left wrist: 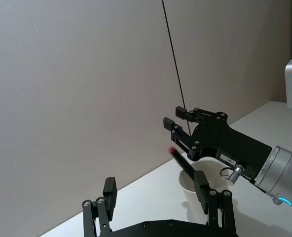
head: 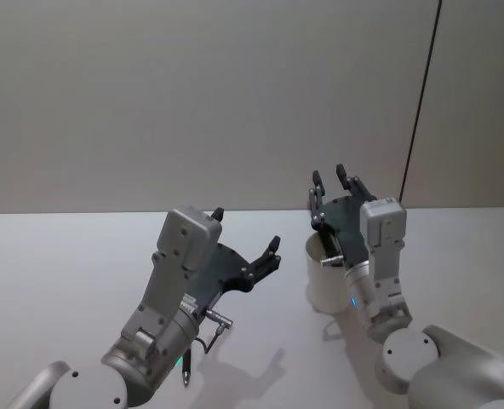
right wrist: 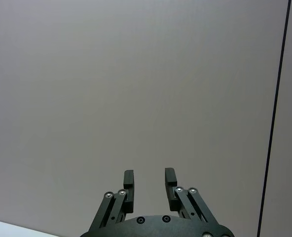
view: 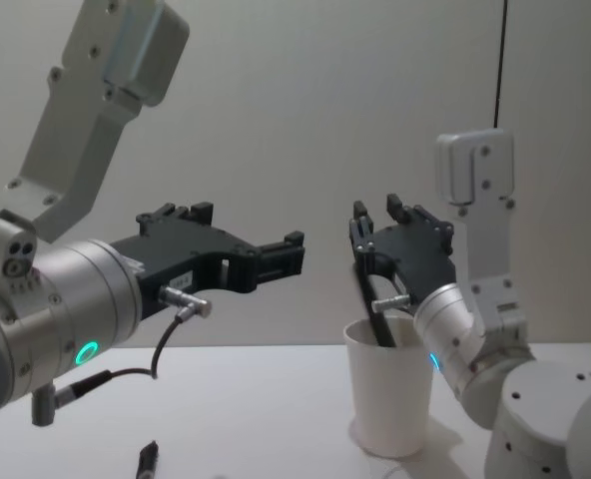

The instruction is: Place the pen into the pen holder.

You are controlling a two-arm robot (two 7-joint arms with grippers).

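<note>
**Grey worktop (head: 65, 273): pen standing in the cup**

The pen (view: 372, 299) is seen leaning inside the pen holder (view: 390, 399), right of centre. Just above it, the right claw (head: 329, 175) is spread open and empty. The left claw (head: 246, 228), centre-left, is likewise open and empty. The paper cup is judged light and easily tipped. The stiff, slim pen is best gripped mid-shaft.

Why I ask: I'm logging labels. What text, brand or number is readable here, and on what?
White label on the right gripper: too small to read.
White sticker on the left gripper: too small to read.
Pen holder: no print.
No legible text anywhere.
</note>
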